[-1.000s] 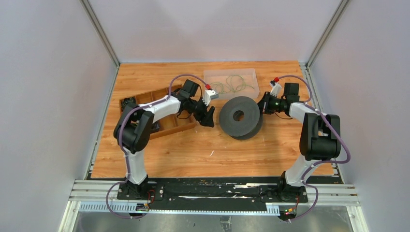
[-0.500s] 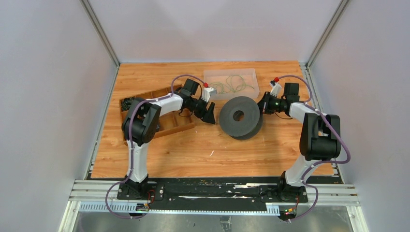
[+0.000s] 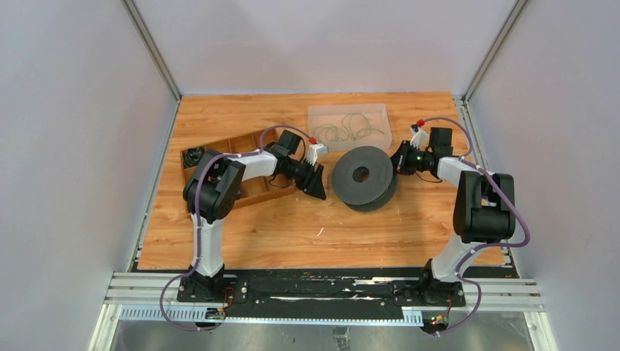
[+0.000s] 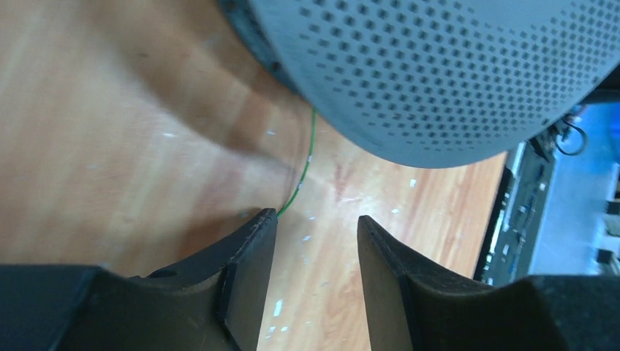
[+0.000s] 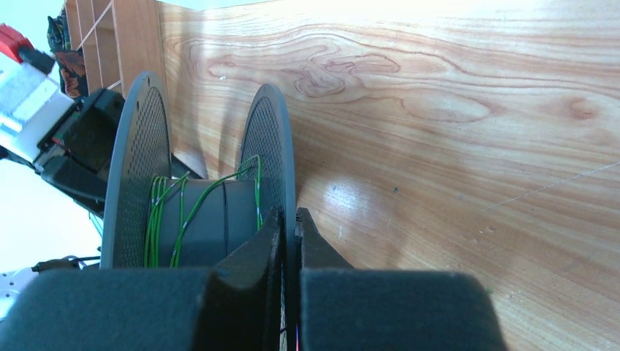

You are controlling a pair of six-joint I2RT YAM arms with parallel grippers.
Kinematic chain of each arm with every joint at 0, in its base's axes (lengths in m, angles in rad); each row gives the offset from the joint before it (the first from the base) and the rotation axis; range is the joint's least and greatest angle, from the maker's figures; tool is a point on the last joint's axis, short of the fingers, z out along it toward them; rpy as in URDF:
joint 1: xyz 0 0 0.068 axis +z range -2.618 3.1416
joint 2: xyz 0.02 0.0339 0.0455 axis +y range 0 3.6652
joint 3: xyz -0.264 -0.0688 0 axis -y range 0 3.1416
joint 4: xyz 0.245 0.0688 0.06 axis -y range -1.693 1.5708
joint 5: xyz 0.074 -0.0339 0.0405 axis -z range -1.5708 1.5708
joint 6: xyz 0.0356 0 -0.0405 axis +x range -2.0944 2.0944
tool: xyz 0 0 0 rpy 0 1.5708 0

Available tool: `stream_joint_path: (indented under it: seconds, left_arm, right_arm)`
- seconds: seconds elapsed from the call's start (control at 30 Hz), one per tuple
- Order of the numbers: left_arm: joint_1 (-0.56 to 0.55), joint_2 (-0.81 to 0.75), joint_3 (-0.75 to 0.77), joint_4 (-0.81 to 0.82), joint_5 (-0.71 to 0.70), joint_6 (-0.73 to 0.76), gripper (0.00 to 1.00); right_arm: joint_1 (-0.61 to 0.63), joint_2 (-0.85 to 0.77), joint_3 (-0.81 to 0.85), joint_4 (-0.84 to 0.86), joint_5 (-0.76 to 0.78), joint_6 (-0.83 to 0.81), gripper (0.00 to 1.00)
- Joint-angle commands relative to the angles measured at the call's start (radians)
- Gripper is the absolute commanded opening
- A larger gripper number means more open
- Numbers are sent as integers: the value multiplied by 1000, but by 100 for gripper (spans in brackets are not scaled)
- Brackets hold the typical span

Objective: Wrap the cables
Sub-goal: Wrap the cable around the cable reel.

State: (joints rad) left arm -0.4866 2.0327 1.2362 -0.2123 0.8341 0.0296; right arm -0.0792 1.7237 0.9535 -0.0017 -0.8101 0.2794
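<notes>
I have the left fingers (image 4: 245, 278) spread with a clear gap between them, low over the tabletop (image 3: 292, 227) just left of the grey perforated spool (image 3: 363, 178), which is flange face up near the middle. One thin green strand (image 4: 305, 157) runs from under the spool's rim to the tip of one finger; I cannot tell whether it touches that tip or passes behind it. My right fingers (image 5: 248, 270) are pressed together on the rim of the spool's lower flange, pinching it from the right side. A few green turns (image 5: 157, 212) sit wound on the hub between the two flanges. The rest of the cables (image 3: 351, 128) lie in loose loops in the clear tray (image 3: 316, 111) at the far side, just beyond the spool. A wooden compartment box (image 3: 252, 191) sits to the left.
</notes>
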Motion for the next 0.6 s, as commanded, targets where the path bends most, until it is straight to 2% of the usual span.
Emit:
stream_joint_path:
  seconds: [0.0,0.23,0.43,0.57]
  left_arm:
    - [-43,33,-64,-61,13,-23,50]
    - [-80,40,-87,24,54,-90,49]
    - [-106,29,-167,221,72,-240,50]
    - [-123,35,-180,277,52,-286,50]
  right_arm:
    - [-2,33,-47,14,184,-73,1]
    - [-11,72,-1,-71,161,-132,7]
    - [-13,74,18,-112,181,-141,16]
    - [-13,91,34,-147,206,-147,21]
